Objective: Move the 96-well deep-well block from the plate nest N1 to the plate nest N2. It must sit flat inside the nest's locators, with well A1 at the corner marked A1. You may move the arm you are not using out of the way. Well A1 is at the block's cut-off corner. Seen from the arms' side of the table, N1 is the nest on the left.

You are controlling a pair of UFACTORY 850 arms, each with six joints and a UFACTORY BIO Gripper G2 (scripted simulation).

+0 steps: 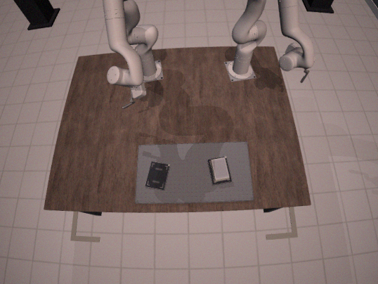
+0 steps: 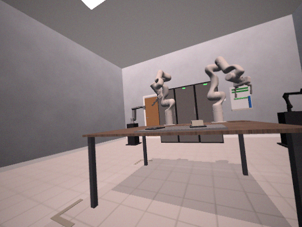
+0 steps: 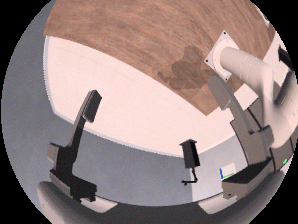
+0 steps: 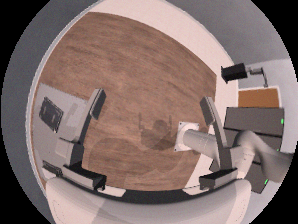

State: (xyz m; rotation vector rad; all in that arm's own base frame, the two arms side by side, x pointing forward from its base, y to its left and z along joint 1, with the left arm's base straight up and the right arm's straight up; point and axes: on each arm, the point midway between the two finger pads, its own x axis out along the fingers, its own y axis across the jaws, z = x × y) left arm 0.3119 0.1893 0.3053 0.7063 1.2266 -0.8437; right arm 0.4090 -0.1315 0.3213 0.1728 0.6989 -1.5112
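Observation:
The pale deep-well block (image 1: 221,169) (image 2: 197,122) sits in the dark nest N1 (image 1: 222,183) (image 2: 197,126), at the right of the top view. Its cut-off corner cannot be made out. The dark nest N2 (image 1: 157,175) (image 2: 150,128) (image 4: 51,114) is empty, with a small light mark near one corner. My left gripper (image 2: 243,94) (image 3: 156,100) is open and empty, high beyond the table's side edge, far from the block. My right gripper (image 2: 155,101) (image 4: 152,106) is open and empty, raised over the back of the table, away from both nests.
Both nests stand on a grey mat (image 1: 190,197) near the front edge of the wooden table (image 1: 105,140) (image 4: 135,65). The two arm bases stand at the table's back. The left arm is folded at the right back corner in the top view.

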